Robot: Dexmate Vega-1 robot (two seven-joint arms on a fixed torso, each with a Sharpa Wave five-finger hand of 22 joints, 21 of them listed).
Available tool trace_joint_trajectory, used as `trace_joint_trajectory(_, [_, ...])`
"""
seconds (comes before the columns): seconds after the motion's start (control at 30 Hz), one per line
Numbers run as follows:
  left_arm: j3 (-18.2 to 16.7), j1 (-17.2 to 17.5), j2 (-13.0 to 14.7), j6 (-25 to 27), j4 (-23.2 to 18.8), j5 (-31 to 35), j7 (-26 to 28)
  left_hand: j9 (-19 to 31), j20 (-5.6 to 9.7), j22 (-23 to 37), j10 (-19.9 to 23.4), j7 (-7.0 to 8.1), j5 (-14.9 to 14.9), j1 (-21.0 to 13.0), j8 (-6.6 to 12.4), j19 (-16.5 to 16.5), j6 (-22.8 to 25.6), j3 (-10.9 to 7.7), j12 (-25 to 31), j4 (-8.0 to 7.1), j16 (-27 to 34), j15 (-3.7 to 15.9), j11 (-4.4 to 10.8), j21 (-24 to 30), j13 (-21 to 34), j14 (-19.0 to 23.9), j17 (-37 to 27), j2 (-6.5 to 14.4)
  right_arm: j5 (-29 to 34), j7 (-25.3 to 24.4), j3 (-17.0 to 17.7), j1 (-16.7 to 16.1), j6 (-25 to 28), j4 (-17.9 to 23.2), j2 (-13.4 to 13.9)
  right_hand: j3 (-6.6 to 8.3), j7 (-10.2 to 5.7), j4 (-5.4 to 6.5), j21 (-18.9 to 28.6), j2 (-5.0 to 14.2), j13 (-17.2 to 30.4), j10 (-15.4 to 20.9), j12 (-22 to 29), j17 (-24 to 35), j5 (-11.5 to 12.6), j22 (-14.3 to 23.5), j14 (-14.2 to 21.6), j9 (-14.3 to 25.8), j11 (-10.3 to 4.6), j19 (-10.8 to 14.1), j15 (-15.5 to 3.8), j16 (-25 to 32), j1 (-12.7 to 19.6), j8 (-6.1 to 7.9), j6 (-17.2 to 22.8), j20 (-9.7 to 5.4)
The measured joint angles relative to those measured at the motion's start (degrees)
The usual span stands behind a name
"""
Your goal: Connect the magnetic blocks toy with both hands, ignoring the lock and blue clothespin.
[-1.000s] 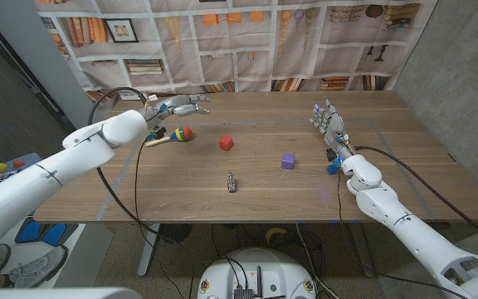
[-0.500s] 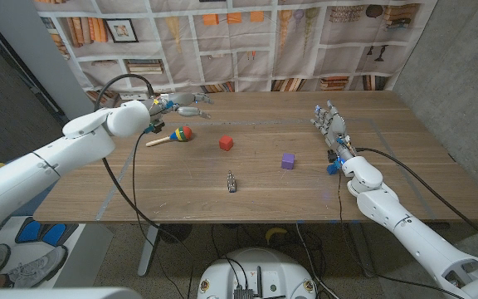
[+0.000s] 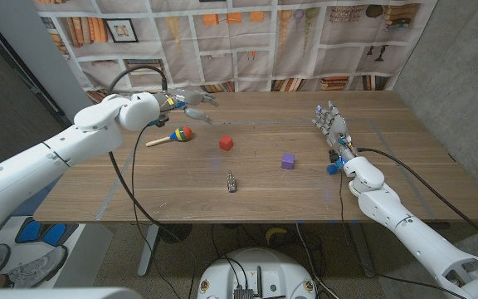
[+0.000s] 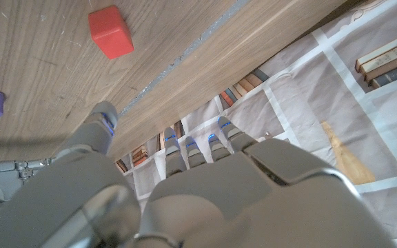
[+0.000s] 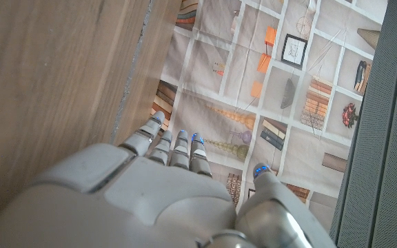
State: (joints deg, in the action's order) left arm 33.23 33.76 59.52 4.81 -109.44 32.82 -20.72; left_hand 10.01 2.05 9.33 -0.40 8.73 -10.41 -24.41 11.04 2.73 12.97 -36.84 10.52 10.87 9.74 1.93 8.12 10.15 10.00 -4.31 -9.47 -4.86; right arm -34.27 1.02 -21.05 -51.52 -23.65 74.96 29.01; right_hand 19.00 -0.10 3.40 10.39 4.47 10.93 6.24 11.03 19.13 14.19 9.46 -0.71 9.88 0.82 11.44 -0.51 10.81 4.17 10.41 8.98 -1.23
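On the near table: a small metal lock point(image 3: 232, 181) lies on the wood-grain tabletop point(image 3: 181, 195).
Blocks: purple cube point(image 3: 288, 160) and red cube point(image 3: 226, 143), matte, square-edged, well apart, neither touched.
Right side: a blue clothespin point(image 3: 332, 167) just beside the right wrist; right hand point(image 3: 331, 126) released, fingers straight, grasping nothing.
Left side: a painted wooden maraca point(image 3: 171, 136); left hand point(image 3: 191, 103) raised, fingers spread, unladen.
Behind the table: a creased cloth backdrop point(image 3: 247, 41) printed with bookshelves; grey wall at right.
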Motion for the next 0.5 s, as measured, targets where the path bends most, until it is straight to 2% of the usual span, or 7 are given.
trace_joint_trajectory(0.17, [1.85, -2.1, -1.52, -0.17, -0.37, 4.18, -2.56, 0.0, -0.33, 0.0, -1.55, 0.37, 0.0, -1.74, 0.0, -1.1, -0.41, 0.0, -0.16, 0.0, 0.0, -0.93, -0.65, -0.2, 0.04, -1.47, -0.29, -0.6, -0.1, -0.13, 0.22, -0.49, -0.29, 0.14, 0.09, 0.18, 0.0, -0.18, 0.0, 0.0, 0.0, 0.0, 0.0, -0.27, 0.0, 0.0, 0.0, 0.0, 0.0, 0.0, 0.0, 0.0, 0.0, 0.0, 0.0, 0.0])
trace_joint_trajectory(0.33, [2.83, -2.99, -2.63, 0.07, -0.53, 7.89, -5.13, 0.0, -1.33, 0.0, -3.04, 0.38, -0.22, -3.05, 0.0, -2.11, -1.02, 0.0, -0.16, 0.0, 0.0, -1.23, -1.0, -0.19, 0.29, -3.04, -0.29, -0.94, -0.15, -0.71, 0.48, -1.16, -0.44, 0.87, 0.36, 0.24, 0.0, -0.24, 0.0, 0.0, 0.0, 0.0, 0.0, -0.27, 0.0, 0.0, 0.0, 0.0, 0.0, 0.0, 0.0, 0.0, 0.0, 0.0, 0.0, 0.0])
trace_joint_trajectory(0.47, [3.18, -3.3, -3.07, 0.24, -0.55, 10.12, -7.06, 0.15, -1.73, 0.11, -5.19, 0.37, -0.22, -4.79, 0.0, -3.82, -1.84, 0.0, -0.37, 0.0, 0.0, -2.32, -1.69, -0.19, 0.29, -4.93, -0.29, -1.48, -0.15, -0.89, 0.7, -1.64, -0.45, 1.48, 0.6, 0.24, 0.0, -0.24, 0.0, 0.0, 0.01, 0.0, 0.0, -0.53, 0.0, 0.0, 0.0, 0.0, 0.0, 0.0, 0.0, 0.22, 0.0, 0.0, 0.0, 0.0])
trace_joint_trajectory(0.5, [4.08, -4.25, -4.27, 0.25, -0.32, 10.66, -7.61, 0.25, -1.8, 0.15, -5.81, 0.14, -0.22, -5.21, 0.0, -4.45, -2.07, 0.0, -0.37, 0.0, 0.0, -2.66, -1.72, -0.19, 0.29, -5.25, -0.28, -1.65, -0.15, -1.35, 0.75, -1.78, -0.45, 1.67, 0.66, 0.24, 0.0, -0.24, 0.0, 0.0, 0.01, 0.0, 0.0, -0.53, 0.0, 0.0, 0.0, 0.0, 0.0, 0.0, 0.0, 0.22, 0.0, 0.0, 0.0, 0.01])
